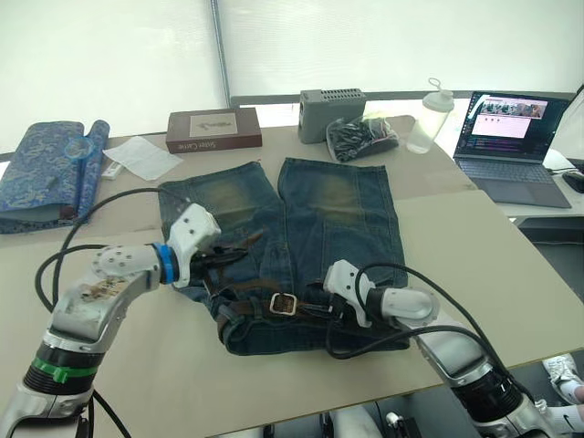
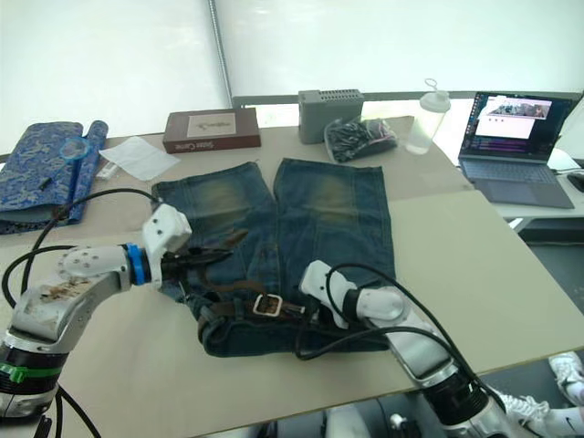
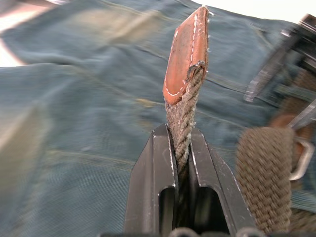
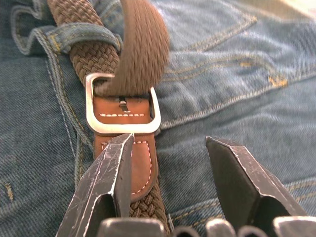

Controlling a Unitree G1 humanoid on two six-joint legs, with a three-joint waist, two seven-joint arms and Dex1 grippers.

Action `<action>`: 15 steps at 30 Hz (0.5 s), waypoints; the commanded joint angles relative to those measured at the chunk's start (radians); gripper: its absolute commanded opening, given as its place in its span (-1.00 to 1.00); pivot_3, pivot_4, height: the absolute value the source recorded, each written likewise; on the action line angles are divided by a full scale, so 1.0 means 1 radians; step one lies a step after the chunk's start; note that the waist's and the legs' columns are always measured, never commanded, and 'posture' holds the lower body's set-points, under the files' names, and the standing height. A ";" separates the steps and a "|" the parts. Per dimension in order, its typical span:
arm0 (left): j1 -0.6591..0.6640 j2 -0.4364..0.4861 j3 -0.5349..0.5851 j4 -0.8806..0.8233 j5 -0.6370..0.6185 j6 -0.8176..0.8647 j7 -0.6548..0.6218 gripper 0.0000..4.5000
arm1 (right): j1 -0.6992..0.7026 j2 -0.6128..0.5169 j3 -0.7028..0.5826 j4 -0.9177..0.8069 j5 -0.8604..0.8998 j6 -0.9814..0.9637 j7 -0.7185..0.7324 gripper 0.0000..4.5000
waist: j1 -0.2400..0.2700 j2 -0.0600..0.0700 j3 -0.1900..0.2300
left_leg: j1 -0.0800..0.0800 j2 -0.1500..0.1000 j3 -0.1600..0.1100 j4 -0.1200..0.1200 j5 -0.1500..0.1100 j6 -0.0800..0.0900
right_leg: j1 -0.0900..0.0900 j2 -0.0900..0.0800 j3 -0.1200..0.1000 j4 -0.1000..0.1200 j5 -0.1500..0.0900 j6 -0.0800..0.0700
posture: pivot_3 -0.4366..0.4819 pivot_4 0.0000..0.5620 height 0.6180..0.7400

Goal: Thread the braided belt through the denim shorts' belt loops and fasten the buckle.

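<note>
The denim shorts (image 1: 315, 205) lie flat on the table, waistband nearest me. The braided belt (image 1: 245, 307) runs along the waistband and under a belt loop (image 4: 81, 37). Its free end passes through the silver buckle (image 4: 122, 106) and rises away from it. My left gripper (image 1: 224, 260) hovers over the left side of the waistband, shut on the belt's free end just below the leather tip (image 3: 187, 54). My right gripper (image 4: 170, 148) stands open just beside the buckle (image 1: 283, 304), one finger over the leather tab behind it, holding nothing.
Along the far edge stand a brown book (image 1: 213, 130), a grey box (image 1: 331, 113), a black bag (image 1: 361, 137) and a clear bottle (image 1: 429, 117). A laptop (image 1: 511, 146) is far right. Blue patterned cloth (image 1: 50, 173) and white paper (image 1: 141, 157) lie left.
</note>
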 commanded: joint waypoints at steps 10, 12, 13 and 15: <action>-0.026 -0.006 0.015 0.056 0.016 -0.024 -0.045 -1.00 | 0.075 -0.042 -0.080 -0.111 0.123 0.118 0.082 0.15 | 0.006 0.000 0.000 | -0.001 0.000 0.000 0.001 -0.001 0.001 | 0.000 -0.001 -0.001 -0.001 0.000 0.000 | -0.05 -0.47 1.00; -0.019 0.000 0.018 0.068 0.023 -0.038 -0.053 -1.00 | 0.070 -0.037 -0.078 -0.106 0.137 0.168 0.074 0.15 | 0.005 0.000 0.000 | -0.001 0.000 0.000 0.001 -0.001 0.001 | 0.000 -0.001 -0.001 -0.001 0.000 0.000 | -0.05 -0.47 1.00; -0.016 0.001 0.020 0.073 0.025 -0.042 -0.055 -1.00 | 0.065 -0.033 -0.074 -0.100 0.135 0.180 0.069 0.15 | 0.002 0.000 0.000 | -0.001 0.000 0.000 0.001 -0.001 0.001 | 0.000 -0.001 -0.001 0.000 0.000 0.000 | -0.05 -0.47 1.00; -0.013 0.004 0.019 0.077 0.031 -0.049 -0.058 -1.00 | 0.057 -0.044 -0.051 -0.089 0.105 0.175 0.070 0.15 | 0.001 0.000 0.000 | 0.000 0.000 0.000 0.000 -0.001 0.001 | 0.000 -0.001 0.000 0.000 0.000 0.000 | -0.05 -0.47 1.00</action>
